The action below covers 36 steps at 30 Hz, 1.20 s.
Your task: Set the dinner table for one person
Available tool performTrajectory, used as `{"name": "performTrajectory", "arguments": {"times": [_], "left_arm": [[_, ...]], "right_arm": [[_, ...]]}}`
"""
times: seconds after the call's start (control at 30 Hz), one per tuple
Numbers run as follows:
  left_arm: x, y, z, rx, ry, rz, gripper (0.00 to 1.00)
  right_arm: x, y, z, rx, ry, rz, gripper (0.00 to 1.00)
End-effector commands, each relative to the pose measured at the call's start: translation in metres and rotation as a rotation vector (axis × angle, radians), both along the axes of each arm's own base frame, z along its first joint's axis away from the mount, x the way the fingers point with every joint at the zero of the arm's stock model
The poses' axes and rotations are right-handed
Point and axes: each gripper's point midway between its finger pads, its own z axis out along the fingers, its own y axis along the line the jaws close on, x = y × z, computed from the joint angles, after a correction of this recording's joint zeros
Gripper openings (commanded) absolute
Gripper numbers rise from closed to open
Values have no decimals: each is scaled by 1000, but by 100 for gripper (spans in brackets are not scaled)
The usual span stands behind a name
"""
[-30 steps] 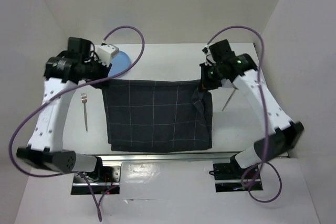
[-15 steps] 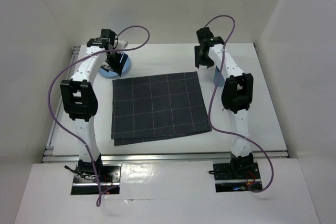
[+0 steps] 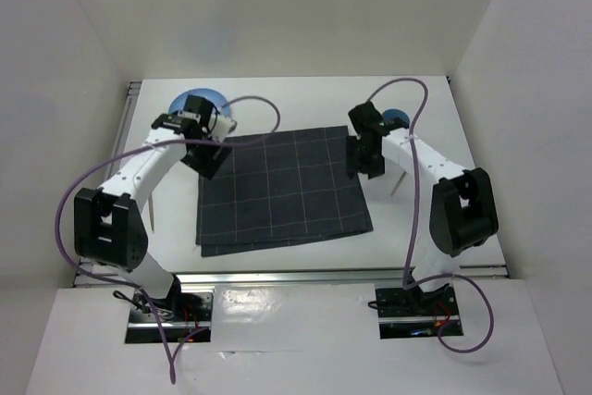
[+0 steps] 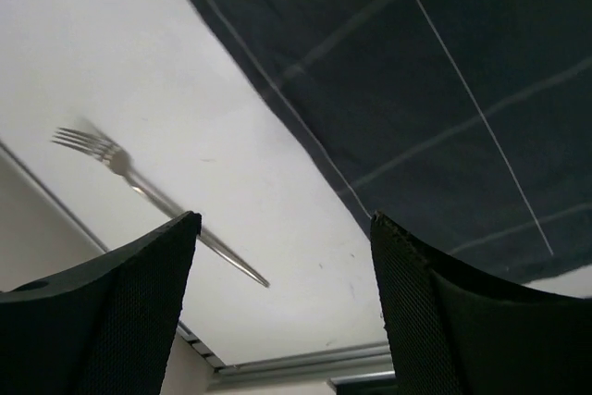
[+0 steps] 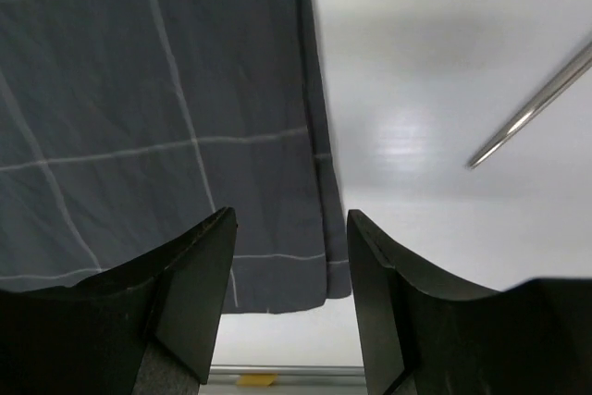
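Desk [image 3: 296,104] carries the grid mat [image 3: 277,191] at centre, left gripper [image 4: 284,228] wide and empty over its far-left corner, fork [image 4: 162,199] left of the mat, long axis near-to-far, nearest the left arm; right gripper [image 5: 291,219], likewise wide and empty, sits at the mat's right edge by a slim metal utensil [image 5: 532,106].

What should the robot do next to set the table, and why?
Probably lower both claws to the mat and straighten it. The dark mat is spread out askew on the dinner table with nothing on it, the left claw is open and empty, and the plate sits just behind it. The fork lies left of the mat and could follow.
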Motion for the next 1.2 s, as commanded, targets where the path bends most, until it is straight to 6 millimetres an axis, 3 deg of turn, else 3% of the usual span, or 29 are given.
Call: {"name": "performTrajectory", "arguments": {"times": [0.0, 0.17, 0.27, 0.3, 0.33, 0.37, 0.43, 0.47, 0.63, 0.87, 0.93, 0.97, 1.03, 1.1, 1.17], "left_arm": [[-21, 3, -39, 71, 68, -60, 81], [-35, -8, -70, 64, 136, -68, 80], [-40, -16, -83, 68, 161, -85, 79], [-46, -18, -89, 74, 184, -98, 79], [-46, -18, -89, 75, 184, -98, 79], [-52, -19, -98, 81, 206, -107, 79], [-58, -20, -106, 87, 228, -117, 79], [-63, -19, -110, 91, 241, -117, 79], [-69, -19, -117, 98, 264, -126, 79], [-74, -22, -108, 72, 259, -133, 79], [-75, -23, -105, 63, 258, -136, 79], [-74, -24, -101, 61, 251, -136, 79], [-73, -26, -93, 46, 232, -139, 79], [-69, -28, -80, 19, 201, -136, 79], [-56, -24, -61, -44, 151, -100, 79]], "right_arm": [[-13, 8, -35, 85, 31, -80, 59], [-38, -5, -87, 38, 151, -136, 59], [-56, -8, -106, 43, 188, -167, 55], [-54, -11, -104, 64, 162, -202, 42], [-58, -10, -104, 78, 161, -213, 42], [-71, -14, -109, 84, 190, -233, 24], [-75, -20, -105, 118, 177, -290, 8], [-85, -21, -109, 118, 199, -289, 0], [-100, -26, -100, 170, 187, -368, 0], [-116, -22, -101, 219, 220, -385, 0], [-113, -24, -102, 206, 215, -389, 6], [-107, -26, -98, 190, 196, -384, 19], [-104, -29, -95, 170, 193, -379, 35], [-98, -31, -85, 154, 172, -375, 60], [-89, -32, -68, 157, 119, -354, 63]]}}
